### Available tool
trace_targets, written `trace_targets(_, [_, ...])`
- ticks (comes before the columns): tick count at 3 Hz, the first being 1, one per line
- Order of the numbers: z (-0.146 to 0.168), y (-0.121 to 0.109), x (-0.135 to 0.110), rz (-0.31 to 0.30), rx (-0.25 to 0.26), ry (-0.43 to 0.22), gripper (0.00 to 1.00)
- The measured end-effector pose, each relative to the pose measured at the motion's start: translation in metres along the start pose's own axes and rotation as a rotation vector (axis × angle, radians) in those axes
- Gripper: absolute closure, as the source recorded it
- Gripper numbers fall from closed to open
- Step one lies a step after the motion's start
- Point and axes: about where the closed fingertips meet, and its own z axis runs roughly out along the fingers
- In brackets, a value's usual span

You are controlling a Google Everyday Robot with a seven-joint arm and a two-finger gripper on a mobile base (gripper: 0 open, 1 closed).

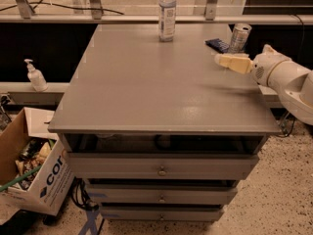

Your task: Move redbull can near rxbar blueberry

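Just beyond the gripper (pixel 226 61), the can (pixel 239 37) stands upright beside the blue bar (pixel 217 44), apparently placed as required; jaw state cannot be told; nothing visibly held.

cardboard box (pixel 45 181), low L: "cor" | bottle (pixel 167 14) label: illegible | gripper (pixel 218 59): R side, above table (pixel 146 82)

Grey table (pixel 146 92) bears bottle (pixel 167 13), redbull can (pixel 239 37), rxbar blueberry (pixel 217 44); gripper (pixel 220 60) above right edge.

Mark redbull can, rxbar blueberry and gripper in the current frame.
redbull can (pixel 239 38): camera view, silver side wall.
rxbar blueberry (pixel 217 44): camera view, dark blue wrapper top.
gripper (pixel 219 60): camera view, cream tip, just in front of the rxbar blueberry.
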Motion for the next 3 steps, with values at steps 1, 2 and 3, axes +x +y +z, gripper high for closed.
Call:
trace_targets(1, [-0.016,0.001,-0.01,-0.018,-0.059,0.006,0.0])
trace_targets(2, [-0.03,0.0,-0.013,-0.026,-0.142,0.026,0.0])
trace_targets(3, [-0.03,0.001,-0.013,-0.026,-0.142,0.026,0.0])
